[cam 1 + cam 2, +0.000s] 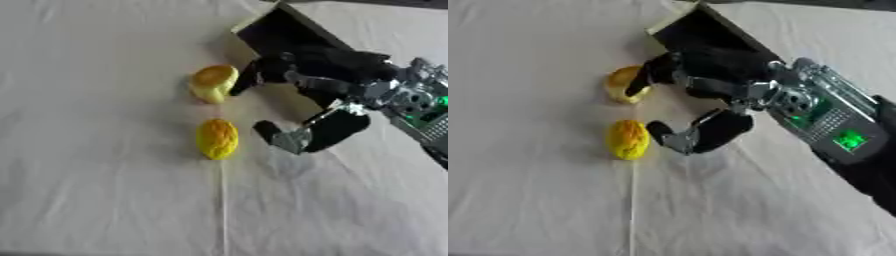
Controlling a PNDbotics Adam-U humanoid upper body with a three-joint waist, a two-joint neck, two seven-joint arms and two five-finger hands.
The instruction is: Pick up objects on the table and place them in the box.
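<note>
Box [280,31] sits at 12 o'clock on the tabletop [105,190], dark interior, pale rim, partly hidden behind the right arm. Right hand [302,107] enters from 3 o'clock, fingers spread apart and holding nothing: upper fingers [249,76] reach toward the far yellow object [213,82], tips in the air well above it, not touching; thumb [278,136] points at the near yellow object [217,138], close but apart. Both yellow pieces lie on the white cloth at centre, one at 12 o'clock of the other, near each other, not touching. Far one is just at 8 o'clock of the box. Left hand not visible.
</note>
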